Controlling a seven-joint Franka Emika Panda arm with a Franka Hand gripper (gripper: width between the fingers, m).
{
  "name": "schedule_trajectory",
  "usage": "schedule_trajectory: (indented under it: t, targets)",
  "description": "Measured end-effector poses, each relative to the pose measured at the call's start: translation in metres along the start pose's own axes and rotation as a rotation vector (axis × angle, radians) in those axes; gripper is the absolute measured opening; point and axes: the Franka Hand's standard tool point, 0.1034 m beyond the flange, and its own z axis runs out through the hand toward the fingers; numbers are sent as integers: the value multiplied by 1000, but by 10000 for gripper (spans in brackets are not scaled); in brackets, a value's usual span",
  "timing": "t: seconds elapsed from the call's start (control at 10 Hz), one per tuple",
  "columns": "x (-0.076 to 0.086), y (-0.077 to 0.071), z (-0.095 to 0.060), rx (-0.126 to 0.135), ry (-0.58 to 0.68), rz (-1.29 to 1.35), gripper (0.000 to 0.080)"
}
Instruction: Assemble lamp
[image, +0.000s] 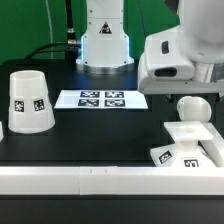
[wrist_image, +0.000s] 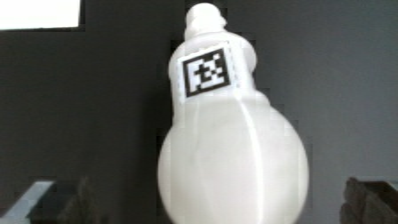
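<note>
Tapered white plastic cup-like shade (image: 30, 100) stands alone at exterior view's left. Flat square white base w/ socket (image: 195, 140) is opposite. Round-headed white bulb (wrist_image: 231, 150) lies nr base, seemingly unsocketed. Claw (wrist_image: 201, 203) spread astride bulb. Nothing joined yet, I'd say.
</note>
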Motion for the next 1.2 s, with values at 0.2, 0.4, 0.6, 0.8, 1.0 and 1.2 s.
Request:
schedule_trajectory:
  t: [0.2,0.4,0.6,0.8,1.0,1.2]
  targets:
    - [5,-1,7,-8,-97,-3,699]
    - [11,-3,15,-19,-183,-9,699]
    - [18,-4,20,-18,-147,-9,699]
    - [20,-6,28,-21,-141,-9,699]
    - [22,-7,33,-22,-126,-9,699]
    - [22,-8,34,-23,-128,-9,699]
